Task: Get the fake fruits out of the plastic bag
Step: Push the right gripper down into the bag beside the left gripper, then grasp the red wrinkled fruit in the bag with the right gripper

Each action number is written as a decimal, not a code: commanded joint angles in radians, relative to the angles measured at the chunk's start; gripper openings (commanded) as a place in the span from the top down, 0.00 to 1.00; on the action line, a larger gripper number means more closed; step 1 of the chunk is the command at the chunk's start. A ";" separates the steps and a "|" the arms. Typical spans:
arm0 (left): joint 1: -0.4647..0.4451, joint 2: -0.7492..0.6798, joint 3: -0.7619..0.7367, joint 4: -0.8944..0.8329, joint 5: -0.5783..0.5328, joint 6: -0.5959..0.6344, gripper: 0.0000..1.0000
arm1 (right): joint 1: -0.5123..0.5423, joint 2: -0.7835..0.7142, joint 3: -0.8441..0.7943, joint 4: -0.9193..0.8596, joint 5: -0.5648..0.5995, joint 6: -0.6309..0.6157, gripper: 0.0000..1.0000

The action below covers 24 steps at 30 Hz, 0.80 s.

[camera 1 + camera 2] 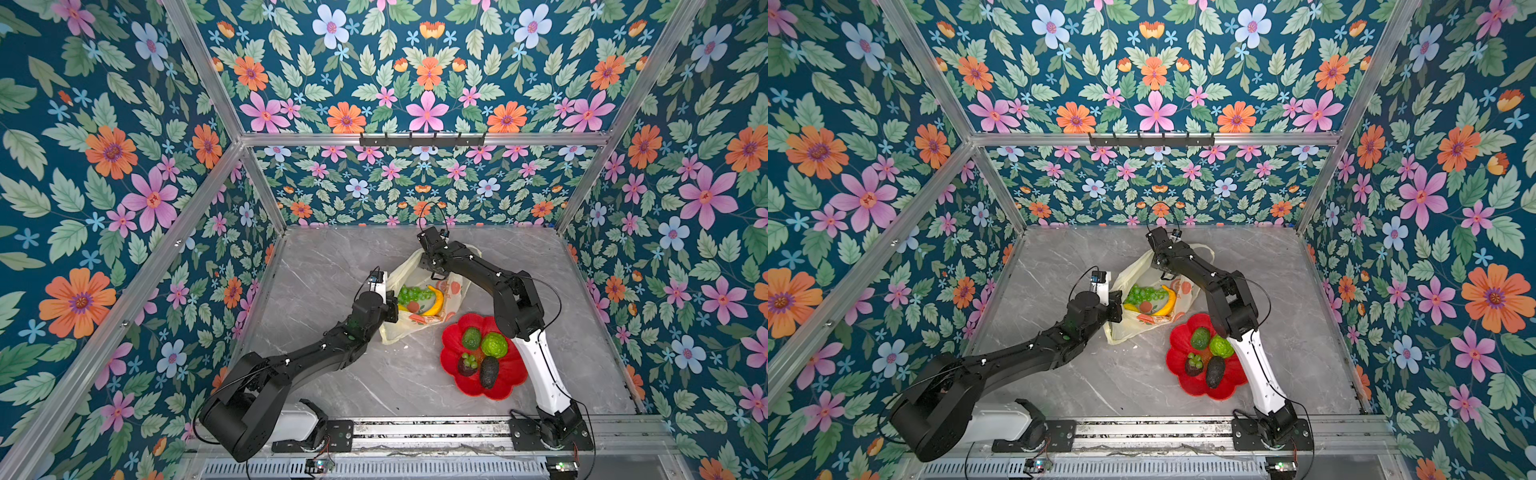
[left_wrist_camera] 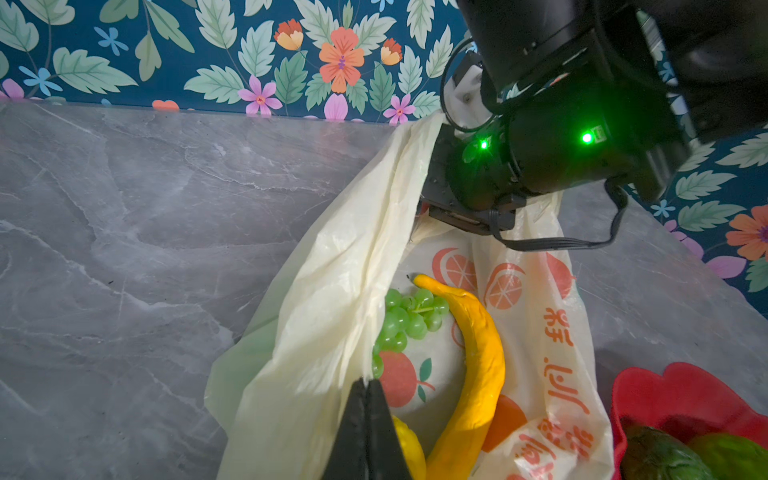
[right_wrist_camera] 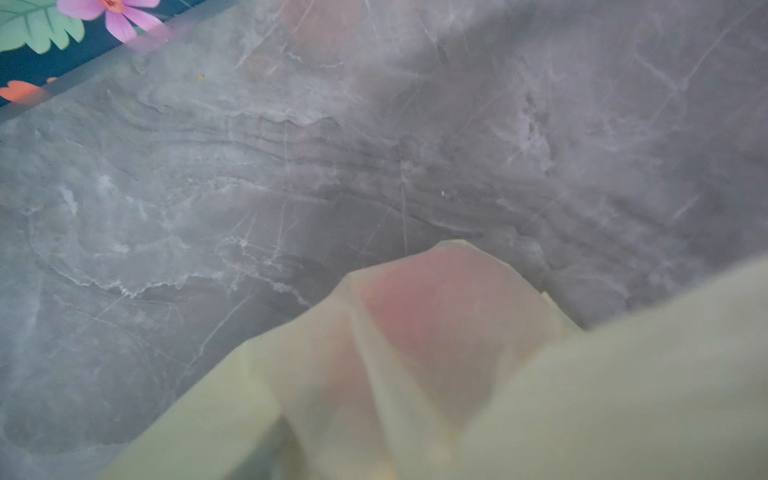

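Left end effector [image 2: 365,432] nearest, clamped shut on bag [image 2: 324,332] rim, likely propping mouth open; banana [image 2: 469,353], grapes [image 2: 409,318] lie inside; right end effector [image 1: 435,272] at far rim, bag film veiling it, opening untellable; plate [image 1: 451,332] alongside for unloading.

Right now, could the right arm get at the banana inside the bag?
Probably yes: the left pincer holds the plastic bag open, the banana lies uncovered, and the right pincer sits at the bag's far end.

The plastic bag [image 2: 324,311] bears orange-red Chinese characters [image 2: 559,332], unreadable.
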 commanded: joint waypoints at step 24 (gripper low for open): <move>0.003 0.021 0.021 -0.024 -0.074 0.002 1.00 | 0.066 -0.258 -0.335 0.076 -0.218 -0.108 0.55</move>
